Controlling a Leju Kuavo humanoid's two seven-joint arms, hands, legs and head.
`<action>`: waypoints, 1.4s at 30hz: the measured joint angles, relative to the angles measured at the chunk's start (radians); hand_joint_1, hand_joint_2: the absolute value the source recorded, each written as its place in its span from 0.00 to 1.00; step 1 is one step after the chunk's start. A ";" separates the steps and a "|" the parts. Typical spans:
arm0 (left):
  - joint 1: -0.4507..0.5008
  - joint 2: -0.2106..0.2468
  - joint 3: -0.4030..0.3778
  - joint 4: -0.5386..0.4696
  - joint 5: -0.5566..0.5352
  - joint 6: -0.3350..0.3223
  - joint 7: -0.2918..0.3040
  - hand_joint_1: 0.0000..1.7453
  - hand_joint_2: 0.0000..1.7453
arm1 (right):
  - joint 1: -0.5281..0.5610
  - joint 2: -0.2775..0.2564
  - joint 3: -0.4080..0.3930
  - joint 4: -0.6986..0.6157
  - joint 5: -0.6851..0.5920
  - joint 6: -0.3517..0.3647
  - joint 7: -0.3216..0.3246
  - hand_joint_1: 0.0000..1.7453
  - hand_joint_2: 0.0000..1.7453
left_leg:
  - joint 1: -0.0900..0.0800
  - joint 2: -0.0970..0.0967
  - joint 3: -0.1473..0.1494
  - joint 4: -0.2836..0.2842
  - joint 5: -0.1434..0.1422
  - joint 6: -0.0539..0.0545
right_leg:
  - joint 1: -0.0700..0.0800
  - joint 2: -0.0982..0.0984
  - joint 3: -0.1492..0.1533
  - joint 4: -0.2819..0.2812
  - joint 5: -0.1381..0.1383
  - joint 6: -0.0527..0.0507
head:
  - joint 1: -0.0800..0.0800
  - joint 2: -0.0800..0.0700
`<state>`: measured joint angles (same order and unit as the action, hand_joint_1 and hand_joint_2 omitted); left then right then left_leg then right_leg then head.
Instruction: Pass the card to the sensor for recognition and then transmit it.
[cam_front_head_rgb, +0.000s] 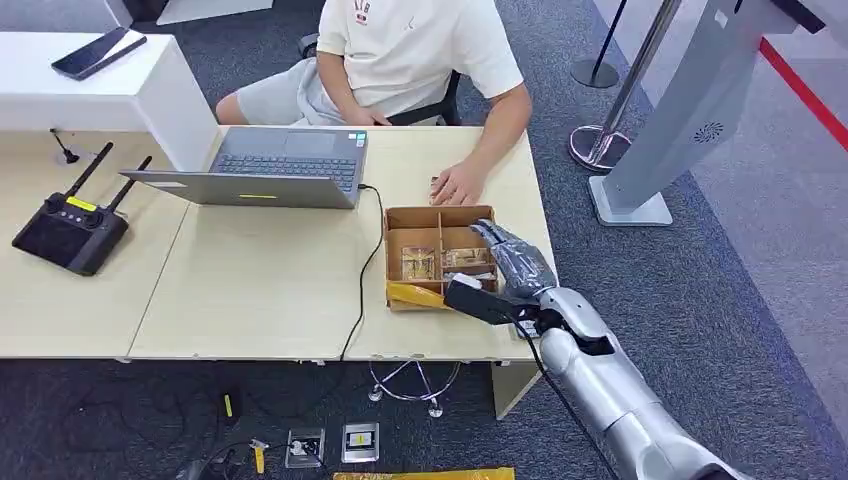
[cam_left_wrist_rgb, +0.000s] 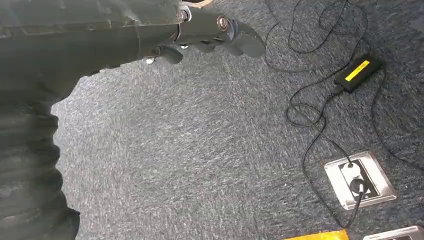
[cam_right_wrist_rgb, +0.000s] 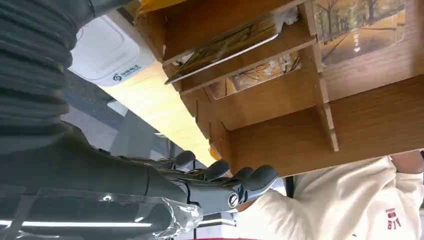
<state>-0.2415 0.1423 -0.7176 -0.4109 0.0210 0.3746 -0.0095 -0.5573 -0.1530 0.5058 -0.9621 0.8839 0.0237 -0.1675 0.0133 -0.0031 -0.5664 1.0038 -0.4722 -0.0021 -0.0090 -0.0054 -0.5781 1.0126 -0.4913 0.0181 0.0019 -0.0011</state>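
A wooden compartment box (cam_front_head_rgb: 437, 217) stands on the desk's right end, with picture cards (cam_front_head_rgb: 418, 262) lying in its middle cells. In the right wrist view, an autumn-tree card (cam_right_wrist_rgb: 360, 25) lies flat and another card (cam_right_wrist_rgb: 225, 47) leans tilted in a cell. My right hand (cam_front_head_rgb: 510, 258) hovers over the box's right side, fingers (cam_right_wrist_rgb: 225, 177) stretched out and holding nothing. A white sensor pad (cam_right_wrist_rgb: 107, 55) lies on the desk beside the box, close to my wrist. My left hand (cam_left_wrist_rgb: 200, 30) hangs over the carpet, empty, fingers loosely apart.
A person sits across the desk, with a hand (cam_front_head_rgb: 458, 185) resting just behind the box. A laptop (cam_front_head_rgb: 275, 165) with its cable (cam_front_head_rgb: 365, 280), a black remote controller (cam_front_head_rgb: 70, 232) and a phone (cam_front_head_rgb: 98, 52) lie further left. A yellow packet (cam_front_head_rgb: 415, 295) sits at the box's near edge.
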 joint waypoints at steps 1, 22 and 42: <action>0.000 0.000 0.000 0.000 0.000 0.000 0.000 0.00 1.00 | 0.000 0.002 0.002 0.000 0.000 0.000 0.000 0.00 1.00 | 0.000 0.000 0.000 0.000 0.000 0.000 | 0.000 0.000 0.000 0.000 0.000 0.000 | 0.000 0.000; 0.000 -0.009 0.002 0.000 -0.003 -0.006 0.000 0.00 1.00 | -0.002 0.016 0.018 0.013 -0.006 0.004 -0.020 1.00 1.00 | 0.000 0.000 0.000 0.000 0.000 0.000 | 0.000 0.000 0.000 0.000 0.000 0.000 | 0.000 0.000; 0.000 -0.011 0.018 0.000 -0.015 -0.004 0.000 0.00 1.00 | -0.015 0.019 0.019 0.034 -0.018 0.014 -0.023 1.00 1.00 | 0.000 0.000 0.000 0.000 0.000 0.000 | 0.000 0.000 0.000 0.000 0.000 0.000 | 0.000 0.000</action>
<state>-0.2418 0.1308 -0.6996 -0.4105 0.0061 0.3708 -0.0095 -0.5722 -0.1335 0.5249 -0.9277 0.8656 0.0378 -0.1900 0.0133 -0.0032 -0.5665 1.0038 -0.4722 -0.0021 -0.0090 -0.0055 -0.5780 1.0126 -0.4913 0.0182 0.0019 -0.0011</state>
